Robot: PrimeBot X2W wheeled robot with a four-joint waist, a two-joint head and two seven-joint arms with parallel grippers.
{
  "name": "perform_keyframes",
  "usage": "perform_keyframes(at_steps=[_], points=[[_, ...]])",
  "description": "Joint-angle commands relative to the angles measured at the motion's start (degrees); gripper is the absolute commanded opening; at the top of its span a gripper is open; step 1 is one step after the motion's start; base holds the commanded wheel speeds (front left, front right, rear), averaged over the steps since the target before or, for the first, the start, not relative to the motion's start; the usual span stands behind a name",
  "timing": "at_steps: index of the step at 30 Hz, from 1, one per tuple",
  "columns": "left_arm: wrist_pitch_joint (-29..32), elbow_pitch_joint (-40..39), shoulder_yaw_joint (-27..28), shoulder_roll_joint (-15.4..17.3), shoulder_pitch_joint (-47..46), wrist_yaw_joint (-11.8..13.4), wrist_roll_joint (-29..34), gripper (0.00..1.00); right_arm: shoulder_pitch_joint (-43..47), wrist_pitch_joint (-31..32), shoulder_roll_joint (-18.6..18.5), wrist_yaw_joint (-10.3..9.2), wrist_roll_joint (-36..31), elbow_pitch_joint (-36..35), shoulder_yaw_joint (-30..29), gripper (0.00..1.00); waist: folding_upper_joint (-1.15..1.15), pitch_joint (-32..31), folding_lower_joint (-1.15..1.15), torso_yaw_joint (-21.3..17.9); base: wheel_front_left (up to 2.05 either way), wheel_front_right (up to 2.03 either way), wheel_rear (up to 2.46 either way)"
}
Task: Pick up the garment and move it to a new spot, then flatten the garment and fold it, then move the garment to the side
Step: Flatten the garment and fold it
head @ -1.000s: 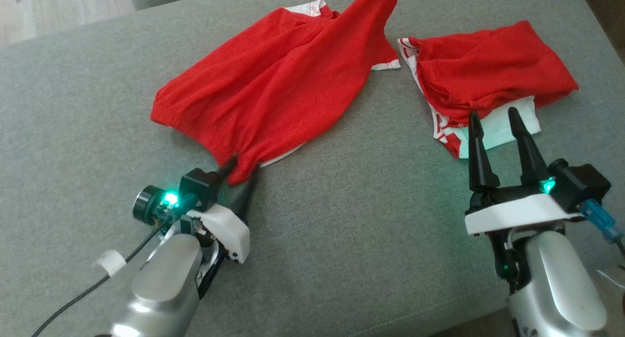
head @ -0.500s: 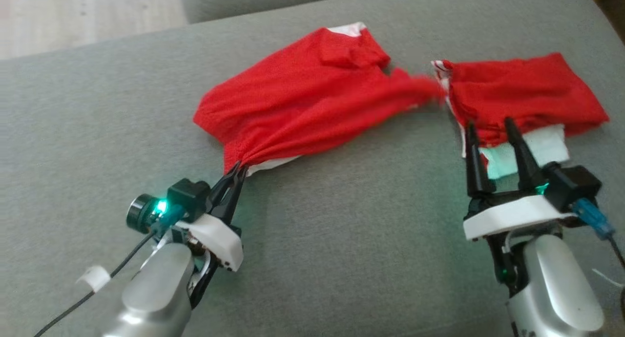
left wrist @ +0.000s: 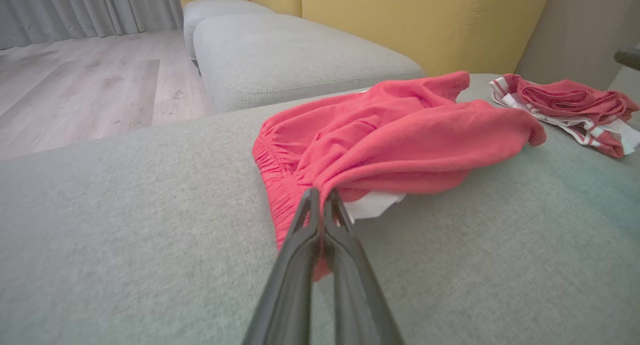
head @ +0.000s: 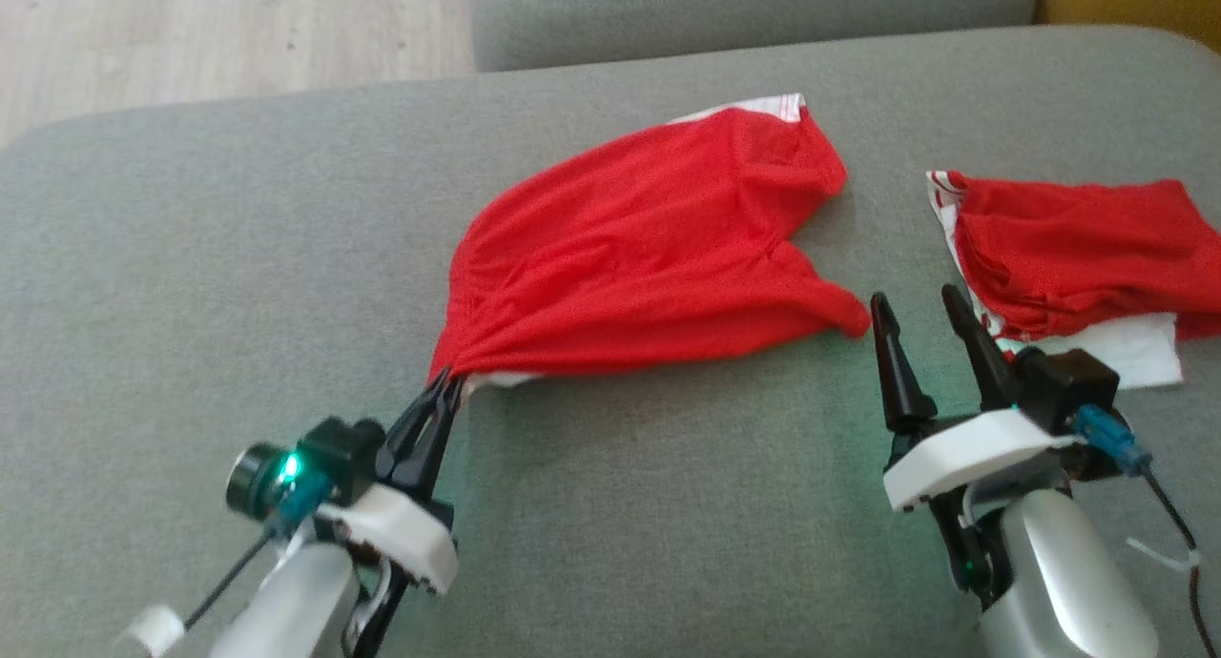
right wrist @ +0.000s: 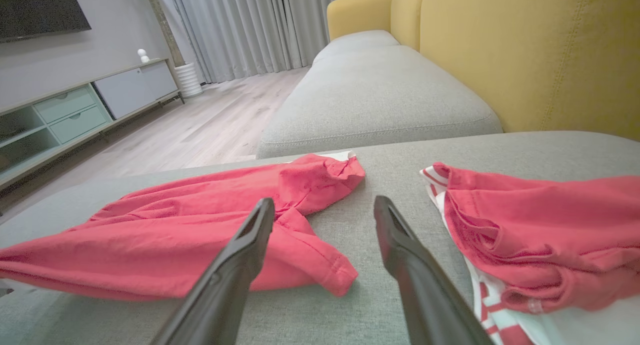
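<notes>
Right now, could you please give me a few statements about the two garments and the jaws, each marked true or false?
1. The left jaws are shut on an edge of the spread red garment. True.
2. The right jaws are clamped on the folded red garment. False: they stand open and hold nothing.
3. The two garments overlap each other. False: a strip of grey cushion shows between them.
4. White fabric shows beneath the folded red garment. True.
</notes>
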Motion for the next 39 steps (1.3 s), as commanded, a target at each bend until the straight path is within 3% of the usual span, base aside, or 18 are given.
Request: perform_keyframes(at_steps=[1,5,6,7,20,26,39], points=[[-0.15,-1.98,2.43,1.74,-1.11,0.36,-0.31,0.0,-0.58,0.1,0.21,-0.04,-0.15,-1.43,1.45,1.0,0.0,-0.61,0.01,0.6,0.0,0.0,0.0],[0.89,-3.73,1.65,2.05,1.22,0.41,-0.8,0.0,-0.09,0.54,0.21,-0.04,-0.03,-1.35,1.62,1.0,0.0,-1.29,0.01,1.62,0.0,0.0,0.0],[0.89,-4.14,1.55,2.13,1.43,0.84,-0.58,0.45,-0.03,0.71,0.21,-0.04,-0.03,-1.35,1.71,1.0,0.0,-1.36,0.01,1.84,0.0,0.0,0.0],[0.78,-4.56,1.48,2.14,1.57,1.31,-0.32,1.0,0.0,0.86,0.21,-0.04,-0.06,-1.36,1.73,1.0,0.0,-1.42,0.01,2.09,0.0,0.0,0.0],[-1.61,-12.33,6.38,-0.05,5.67,5.99,-2.43,1.0,0.4,3.11,0.21,-0.04,-0.12,2.43,-2.62,1.0,0.0,-1.6,0.01,4.96,0.0,0.0,0.0],[-1.75,-14.03,6.49,-0.47,7.18,5.96,-2.02,1.0,-1.17,3.2,0.21,-0.04,2.08,8.57,-4.26,1.0,0.0,-0.68,0.01,5.95,0.0,0.0,0.0],[-1.81,-13.97,6.99,-0.78,6.23,5.61,-1.61,1.0,-7.05,-0.08,0.21,-0.04,6.99,18.24,0.12,1.0,0.0,1.54,0.01,6.16,0.0,0.0,0.0]])
